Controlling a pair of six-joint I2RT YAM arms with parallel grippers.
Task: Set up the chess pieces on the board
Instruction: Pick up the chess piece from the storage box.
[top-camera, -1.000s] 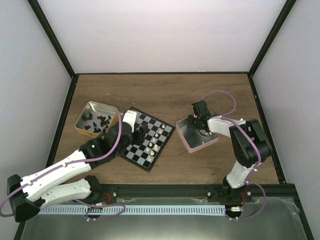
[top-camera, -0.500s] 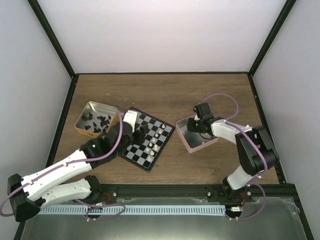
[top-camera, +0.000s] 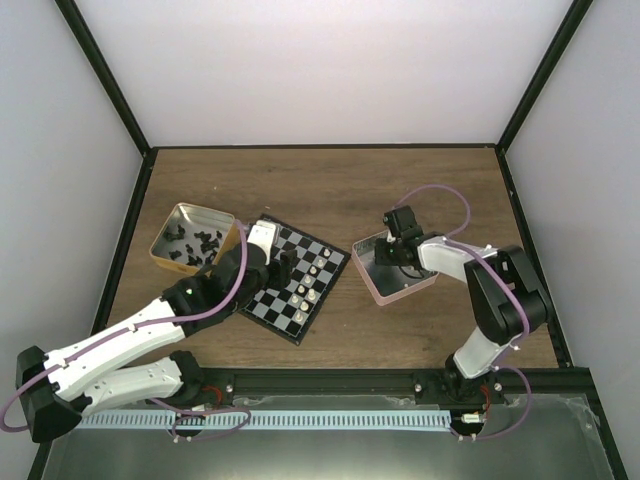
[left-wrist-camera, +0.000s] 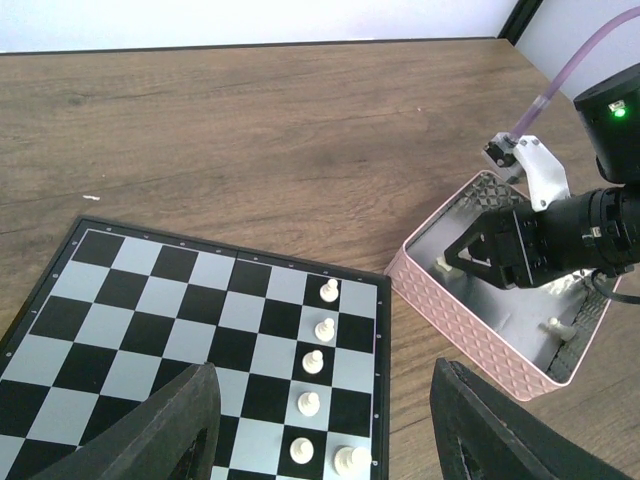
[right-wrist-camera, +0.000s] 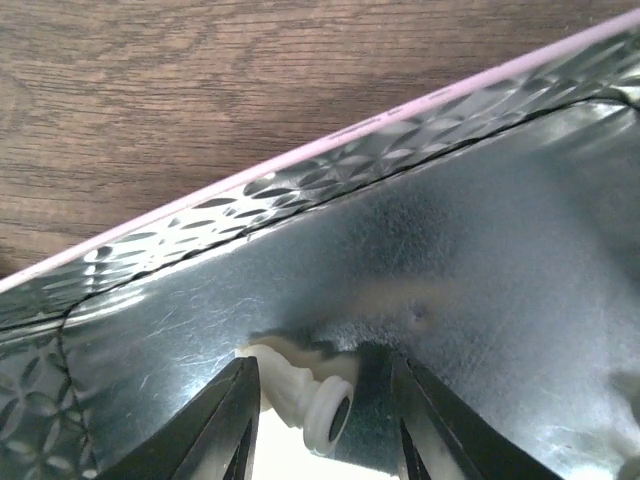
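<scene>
Wood-grain table (top-camera: 330, 190), matte brown. On its L-centre lies the board (top-camera: 295, 240), flat, turned at an angle to the table edge, w/ black & pale grey checks and a thin black rim. Just L of it is a gold tin (top-camera: 165, 232), shiny metal w/ rounded corners, holding the black pcs (top-camera: 195, 245) in a loose heap. Just R of the board, not touching it, is a pink tray (left-wrist-camera: 470, 325): square, w/ a diamond-embossed inner wall and a scuffed bare-metal floor. The L arm lies across the board's near-L part and hides those squares in the top view. The L gripper (left-wrist-camera: 325, 380) hovers over the board, fingers wide apart, nothing btwn them. The cream pcs (left-wrist-camera: 314, 360) stand upright in a file along the board's R edge, w/ one extra beside the nearest. The R gripper (top-camera: 395, 255) reaches down inside the tray. In the wrist view its fingers are parted around a cream pc (right-wrist-camera: 300, 395), which lies on its side on the floor w/ its ribbed stem and round base showing. A dark gap on one side shows it isn't clamped. A 2nd small cream pc (left-wrist-camera: 553, 325) lies by the tray's R wall.
</scene>
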